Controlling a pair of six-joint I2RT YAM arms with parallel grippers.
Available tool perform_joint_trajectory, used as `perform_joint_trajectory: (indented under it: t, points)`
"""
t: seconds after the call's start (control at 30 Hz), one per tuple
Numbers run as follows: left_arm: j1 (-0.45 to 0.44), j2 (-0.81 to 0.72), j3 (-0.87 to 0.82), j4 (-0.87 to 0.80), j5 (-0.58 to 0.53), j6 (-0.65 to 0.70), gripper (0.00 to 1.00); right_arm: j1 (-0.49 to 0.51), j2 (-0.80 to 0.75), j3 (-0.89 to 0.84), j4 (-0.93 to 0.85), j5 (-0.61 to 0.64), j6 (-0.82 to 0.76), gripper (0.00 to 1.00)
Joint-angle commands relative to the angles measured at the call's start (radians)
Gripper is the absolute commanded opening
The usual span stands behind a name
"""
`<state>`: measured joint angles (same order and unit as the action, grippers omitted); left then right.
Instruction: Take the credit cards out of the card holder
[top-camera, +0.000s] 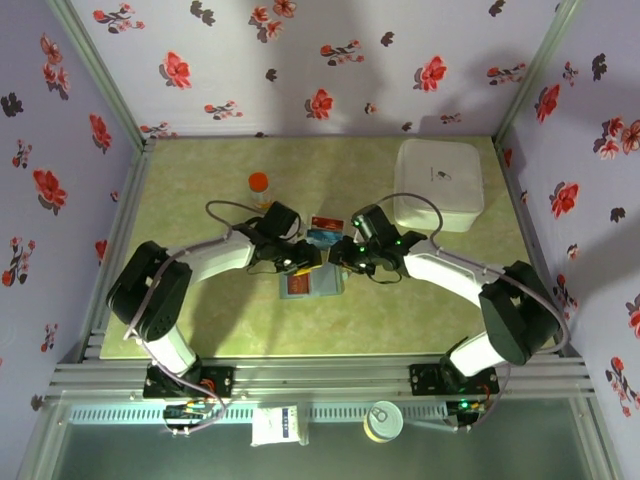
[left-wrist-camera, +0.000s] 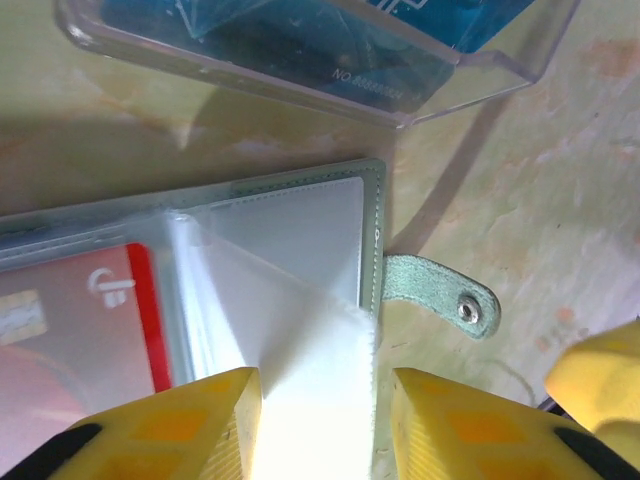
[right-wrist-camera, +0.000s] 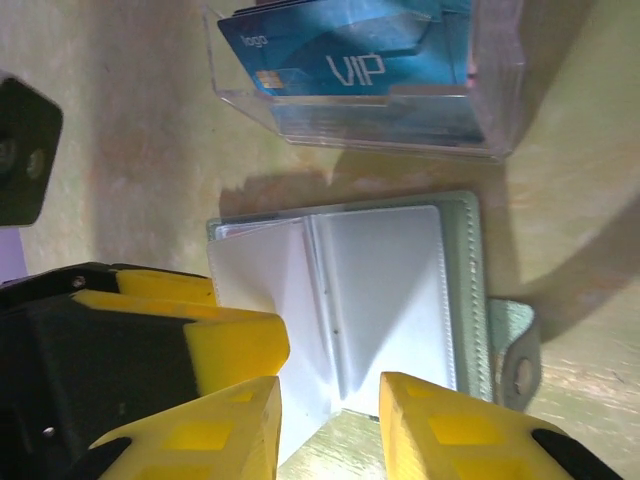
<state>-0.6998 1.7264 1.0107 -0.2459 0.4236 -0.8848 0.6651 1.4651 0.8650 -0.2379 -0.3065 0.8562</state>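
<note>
Holder (right-wrist-camera: 390, 300) lies open, clear sleeves (left-wrist-camera: 310, 400) between left and right jaws.

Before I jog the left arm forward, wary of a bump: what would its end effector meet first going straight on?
Probably the card holder's clear sleeve, now between its fingers; past that, the clear stand of blue cards.

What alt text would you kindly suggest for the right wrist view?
An open card holder lies on the green table, its clear sleeves spread, one edge between the parted yellow fingers of the right end effector. Beyond it a clear plastic tray holds a blue VIP card.
</note>
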Motion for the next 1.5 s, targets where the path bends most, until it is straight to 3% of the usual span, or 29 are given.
perform_joint_trajectory:
  t: [0.0, 0.57, 1.23, 1.47]
  points:
    - [-0.019, 0.054, 0.041, 0.005, 0.019, 0.001, 0.40, -0.010, -0.038, -0.020, -0.050, 0.040, -0.029, 0.34]
    - [-0.029, 0.078, 0.068, 0.008, 0.013, 0.017, 0.50, -0.015, -0.052, -0.029, -0.052, 0.029, -0.021, 0.38]
    - [0.003, -0.078, 0.031, -0.084, -0.064, 0.061, 0.50, -0.001, -0.016, 0.002, -0.025, -0.005, -0.011, 0.36]
    - [0.046, -0.155, -0.070, -0.114, -0.107, 0.068, 0.45, 0.044, 0.099, 0.078, -0.008, -0.064, -0.023, 0.33]
